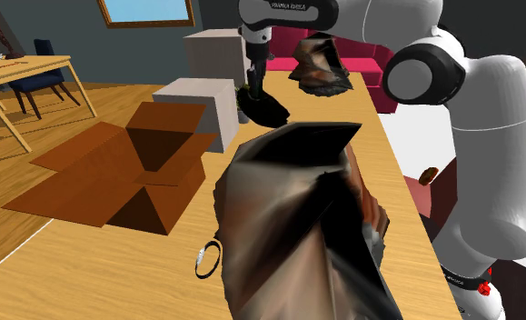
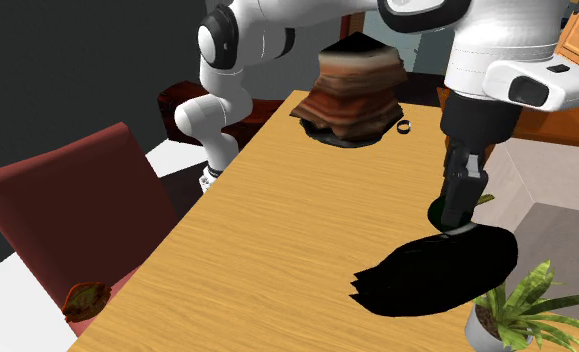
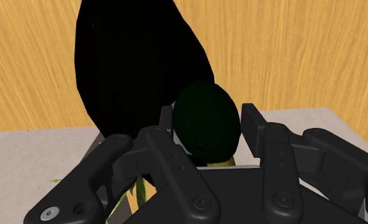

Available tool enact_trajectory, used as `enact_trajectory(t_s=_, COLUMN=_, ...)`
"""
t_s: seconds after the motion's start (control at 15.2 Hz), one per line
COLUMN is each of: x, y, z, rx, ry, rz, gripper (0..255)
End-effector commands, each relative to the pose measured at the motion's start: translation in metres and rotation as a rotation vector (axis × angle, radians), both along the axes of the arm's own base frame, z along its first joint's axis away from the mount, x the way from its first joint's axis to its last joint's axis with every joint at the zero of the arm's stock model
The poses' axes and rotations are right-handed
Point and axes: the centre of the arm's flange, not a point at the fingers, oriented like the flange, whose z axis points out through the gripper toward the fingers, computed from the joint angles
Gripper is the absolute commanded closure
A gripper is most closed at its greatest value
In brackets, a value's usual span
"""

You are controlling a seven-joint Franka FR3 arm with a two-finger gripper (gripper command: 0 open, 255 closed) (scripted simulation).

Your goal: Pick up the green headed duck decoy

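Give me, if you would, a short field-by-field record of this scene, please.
target: duck decoy, black body, dark green head
position: lying on the wooden table, near its edge
arm: gripper down at the decoy's head
other items: brown layered object and small ring on the table; potted plant beside it

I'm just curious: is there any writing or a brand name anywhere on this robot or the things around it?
"FRANKA EMIKA": small white letters on a dark band of the arm, at the shoulder view's top; they are faint, so this is my best reading.
White marks on the dark band near the arm's base: too small to read.
Duck decoy: no lettering visible.
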Motion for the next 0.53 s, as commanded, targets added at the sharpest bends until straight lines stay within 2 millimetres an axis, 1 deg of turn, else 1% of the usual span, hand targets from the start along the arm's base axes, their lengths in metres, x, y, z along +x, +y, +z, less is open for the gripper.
enact_trajectory(t_s=0.0, x=-0.001, y=0.0, z=0.013, rx=0.0, ry=-0.003, rz=0.0, gripper=255)
enact_trajectory(t_s=0.33, x=-0.001, y=0.0, z=0.04, rx=0.0, ry=-0.003, rz=0.0, gripper=255)
enact_trajectory(t_s=0.46, x=-0.001, y=0.0, z=0.04, rx=0.0, ry=-0.003, rz=0.0, gripper=255)
